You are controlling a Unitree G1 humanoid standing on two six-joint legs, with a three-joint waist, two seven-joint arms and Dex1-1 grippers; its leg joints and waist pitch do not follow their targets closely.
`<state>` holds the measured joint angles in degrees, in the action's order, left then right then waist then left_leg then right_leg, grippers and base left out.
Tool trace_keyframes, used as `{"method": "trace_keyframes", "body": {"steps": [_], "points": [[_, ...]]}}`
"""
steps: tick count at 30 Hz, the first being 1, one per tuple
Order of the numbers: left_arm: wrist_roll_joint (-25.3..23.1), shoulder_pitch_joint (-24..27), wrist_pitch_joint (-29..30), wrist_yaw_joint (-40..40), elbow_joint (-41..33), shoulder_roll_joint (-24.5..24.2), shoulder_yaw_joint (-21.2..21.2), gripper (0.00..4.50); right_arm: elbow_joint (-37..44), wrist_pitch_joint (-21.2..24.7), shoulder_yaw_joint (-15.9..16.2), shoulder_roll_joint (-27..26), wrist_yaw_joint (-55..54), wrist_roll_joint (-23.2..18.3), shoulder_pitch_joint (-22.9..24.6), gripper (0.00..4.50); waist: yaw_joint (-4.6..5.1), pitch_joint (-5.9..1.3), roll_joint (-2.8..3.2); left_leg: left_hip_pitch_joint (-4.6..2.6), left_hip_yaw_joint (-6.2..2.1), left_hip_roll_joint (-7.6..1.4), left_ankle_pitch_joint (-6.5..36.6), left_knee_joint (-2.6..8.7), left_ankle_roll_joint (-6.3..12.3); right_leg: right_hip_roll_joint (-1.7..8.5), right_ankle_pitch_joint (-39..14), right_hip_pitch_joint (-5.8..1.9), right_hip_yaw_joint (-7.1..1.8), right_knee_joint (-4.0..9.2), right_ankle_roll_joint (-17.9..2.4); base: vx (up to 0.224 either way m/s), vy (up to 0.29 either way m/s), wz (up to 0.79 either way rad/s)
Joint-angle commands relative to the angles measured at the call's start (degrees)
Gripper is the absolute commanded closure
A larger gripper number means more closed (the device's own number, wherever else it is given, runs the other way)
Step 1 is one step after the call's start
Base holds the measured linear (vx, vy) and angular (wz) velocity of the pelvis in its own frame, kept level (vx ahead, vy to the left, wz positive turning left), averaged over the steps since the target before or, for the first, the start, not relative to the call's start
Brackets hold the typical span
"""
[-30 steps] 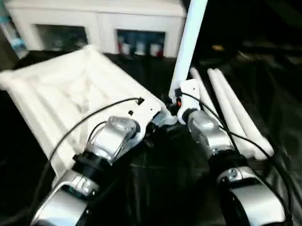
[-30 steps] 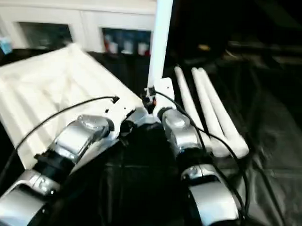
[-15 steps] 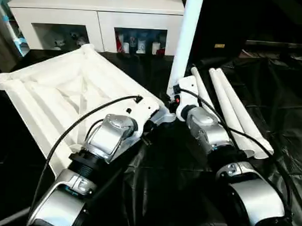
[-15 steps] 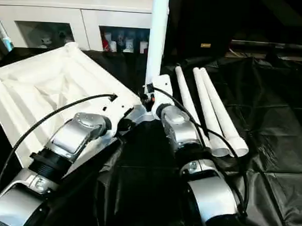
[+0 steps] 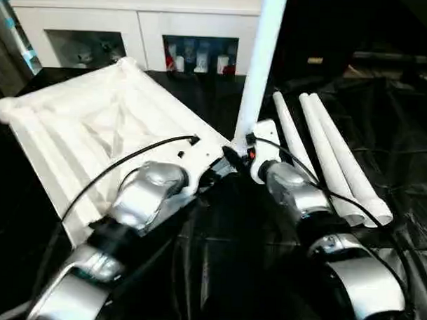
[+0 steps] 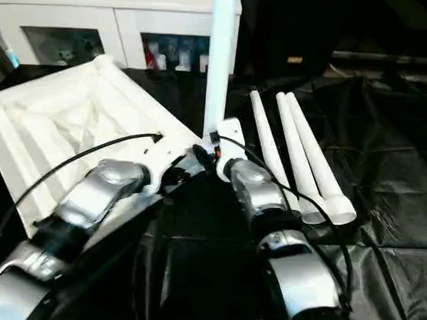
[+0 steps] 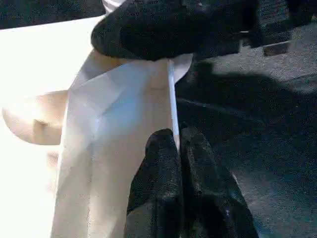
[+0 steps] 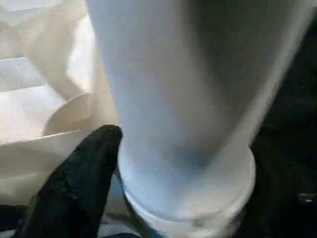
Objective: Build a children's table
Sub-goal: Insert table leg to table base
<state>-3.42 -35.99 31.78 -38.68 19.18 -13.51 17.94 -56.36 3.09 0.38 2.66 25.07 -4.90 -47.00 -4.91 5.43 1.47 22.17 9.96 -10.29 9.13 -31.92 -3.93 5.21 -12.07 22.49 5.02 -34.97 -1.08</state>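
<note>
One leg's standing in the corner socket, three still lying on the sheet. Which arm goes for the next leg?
Right, probably. The three loose legs lie on the robot's right, just beyond the right gripper, which sits at the upright leg. The left gripper is shut on the tabletop edge, steadying it.

Both head eyes look down over the forearms; each wrist camera sits close, seemingly near the same tabletop (image 5: 95,128) corner.
</note>
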Motion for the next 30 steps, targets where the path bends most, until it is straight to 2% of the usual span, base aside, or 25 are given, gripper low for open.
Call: {"method": "trace_keyframes", "body": {"steps": [1, 2, 4, 8, 10, 13, 15, 16, 21, 25, 27, 30], "points": [[1.79, 0.34, -4.76, -3.33, -3.48, 0.37, 1.65, 4.5, 2.07, 0.99, 1.69, -0.08, 4.05, -0.63, 1.74, 0.61, 0.39, -5.2, 0.43, -0.71, -0.82, -2.99, 3.64, 2.51, 5.6, 3.63, 6.11, -2.99, -3.2, 2.85, -15.3, 0.0, 0.0, 0.0], [1.86, 1.04, -6.9, -4.44, -3.83, -0.33, 1.94, 4.5, 4.46, 0.59, 2.6, 0.98, 6.67, -0.59, 2.68, 0.41, 0.36, -5.38, 0.28, -0.52, -0.73, -2.84, 2.12, 2.28, 6.65, 3.47, 9.07, -3.11, -3.12, 2.58, -15.75, 0.0, 0.0, 0.0], [2.1, 1.76, -9.24, -5.5, -3.77, -0.89, 1.95, 4.5, 7.73, 0.54, 3.52, 2.41, 10.04, -0.99, 4.13, 0.41, 0.28, -5.83, 0.35, -0.34, -0.74, -2.75, -2.6, 1.27, 10.87, 3.04, 18.02, -2.84, -2.72, 1.43, -17.31, 0.0, 0.0, 0.0], [3.98, 3.93, -12.73, -9.85, -4.87, -2.51, 1.92, 4.5, 16.68, 2.1, 4.71, 6.34, 18.27, -2.89, 8.27, 0.41, 0.03, -5.72, 0.31, -0.42, -0.71, -3.23, -0.87, 1.08, 12.32, 3.3, 14.72, -2.68, -2.72, 1.54, -17.43, 0.0, 0.0, 0.0], [4.58, 4.94, -13.97, -12.21, -5.38, -3.56, 2.03, 4.5, 20.7, 2.96, 5.14, 8.26, 21.59, -3.53, 10.22, 0.41, 0.04, -5.52, 0.35, -0.41, -0.71, -3.36, 1.0, 1.25, 11.6, 3.35, 11.08, -2.64, -2.72, 1.81, -17.04, 0.0, 0.0, 0.0], [5.62, 5.89, -15.24, -14.43, -5.76, -4.31, 1.64, 4.5, 25.1, 3.95, 5.78, 10.15, 24.7, -4.26, 12.37, 0.41, 0.17, -5.17, 0.38, -0.46, -0.63, -3.42, 6.15, 1.65, 8.96, 3.54, 4.53, -2.52, -2.96, 2.39, -16.32, 0.0, 0.0, 0.0], [6.57, 7.01, -17.3, -17.3, -5.97, -5.8, 1.52, 4.5, 31.09, 5.71, 6.93, 13.21, 28.9, -5.3, 15.5, 0.41, 0.02, -5.02, 0.12, -0.61, -0.54, -3.39, 8.72, 1.86, 7.38, 3.45, 1.41, -2.59, -3.14, 2.82, -15.23, 0.0, 0.0, 0.0], [6.68, 7.33, -17.53, -18.03, -6.05, -6.33, 1.56, 4.5, 32.51, 6.04, 7.12, 14.02, 29.76, -5.5, 16.29, 0.41, -0.08, -5.02, 0.23, -0.64, -0.59, -3.5, 9.04, 1.93, 7.05, 3.53, 0.7, -2.59, -3.14, 2.83, -14.96, 0.0, 0.0, 0.0], [7.8, 8.47, -18.25, -21.19, -7.12, -7.97, 1.08, 4.5, 37.15, 7.56, 7.77, 17.13, 33.47, -6.15, 18.93, 0.41, 0.17, -4.77, -0.02, -0.65, -0.33, -3.4, 12.44, 2.33, 4.37, 3.59, -6.97, -2.39, -3.44, 3.5, -13.19, 0.0, 0.0, 0.0], [7.76, 8.93, -18.74, -22.62, -7.23, -8.99, 1.05, 4.5, 38.93, 8.43, 8.01, 18.77, 34.6, -6.07, 20.18, 0.41, 0.1, -4.86, -0.2, -0.86, -0.08, -3.28, 12.26, 2.25, 3.93, 3.41, -7.85, -2.16, -3.78, 3.59, -12.58, 0.0, 0.0, 0.0], [7.8, 9.19, -19.17, -23.35, -7.36, -9.52, 1.05, 4.5, 39.16, 8.95, 8.19, 19.55, 34.83, -5.89, 20.61, 0.41, 0.1, -5.02, -0.13, -0.75, 0.0, -3.19, 11.25, 2.12, 4.18, 3.39, -6.63, -2.22, -3.83, 3.42, -12.81, 0.0, 0.0, 0.0], [7.95, 9.28, -19.13, -23.99, -7.44, -9.84, 0.99, 4.5, 38.96, 9.11, 8.59, 20.28, 35.0, -5.18, 20.85, 0.41, 0.03, -5.2, 0.03, -0.94, 0.21, -3.15, 9.83, 1.8, 4.99, 3.23, -3.83, -2.03, -3.84, 3.16, -13.84, 0.0, 0.0, 0.0]]}}
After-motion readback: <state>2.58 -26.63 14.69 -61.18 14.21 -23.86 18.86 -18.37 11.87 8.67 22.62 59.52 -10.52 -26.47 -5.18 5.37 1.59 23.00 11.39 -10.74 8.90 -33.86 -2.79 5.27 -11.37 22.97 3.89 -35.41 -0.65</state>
